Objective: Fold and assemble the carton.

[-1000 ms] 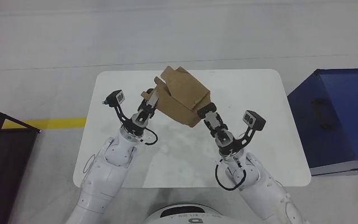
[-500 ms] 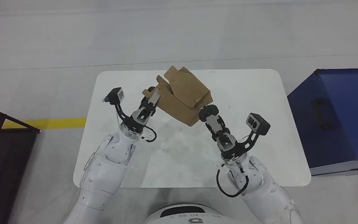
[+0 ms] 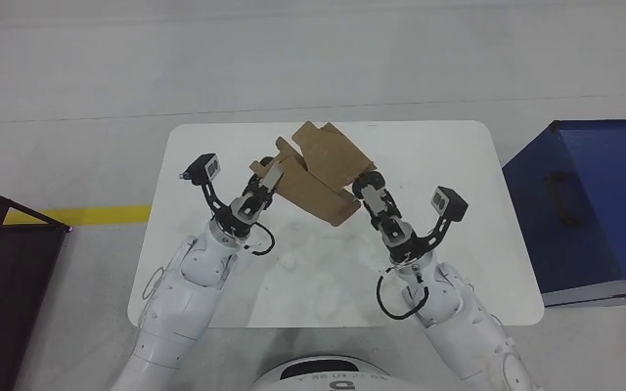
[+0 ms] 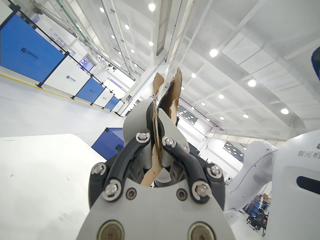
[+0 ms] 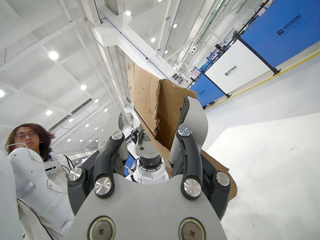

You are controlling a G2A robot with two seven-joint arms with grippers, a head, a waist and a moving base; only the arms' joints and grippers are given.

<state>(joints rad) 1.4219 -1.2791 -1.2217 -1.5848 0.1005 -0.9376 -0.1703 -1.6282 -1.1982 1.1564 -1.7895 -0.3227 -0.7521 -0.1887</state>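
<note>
A brown cardboard carton (image 3: 318, 171), partly folded with flaps loose, is held up above the far middle of the white table (image 3: 460, 244). My left gripper (image 3: 266, 182) holds its left edge; in the left wrist view this gripper (image 4: 156, 116) is shut on a thin cardboard flap (image 4: 172, 88) that sticks up between the fingers. My right gripper (image 3: 368, 186) is at the carton's right lower corner. In the right wrist view it (image 5: 152, 118) stands open around a carton panel (image 5: 150, 96), which lies against one finger (image 5: 193, 116).
A blue bin (image 3: 577, 210) stands off the table's right side. A dark frame (image 3: 20, 254) is on the floor at the left, beside a yellow floor line (image 3: 98, 213). The near half of the table is bare.
The carton has stayed in about the same place, but its loose flaps have shifted. My right gripper has moved only slightly at its right corner and its wrist has turned a little. The left gripper keeps its hold.
</note>
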